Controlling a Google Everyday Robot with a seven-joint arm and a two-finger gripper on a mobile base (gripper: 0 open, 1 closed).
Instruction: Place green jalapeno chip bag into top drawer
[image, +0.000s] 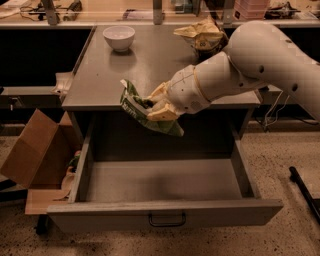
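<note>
My gripper (152, 106) is shut on the green jalapeno chip bag (141, 111), a glossy green foil bag that hangs tilted from the fingers. It is held at the front edge of the grey cabinet top (100, 85), above the back of the top drawer (160, 181). The drawer is pulled fully out, its grey inside is bare, and its front panel has a small dark bail handle (167, 220). My white arm reaches in from the upper right.
A white bowl (119, 37) stands at the back left of the cabinet top. A yellow-tan snack bag (201, 35) lies at the back right. An open cardboard box (35, 150) sits on the floor to the left. A dark bar (305, 192) lies at the right.
</note>
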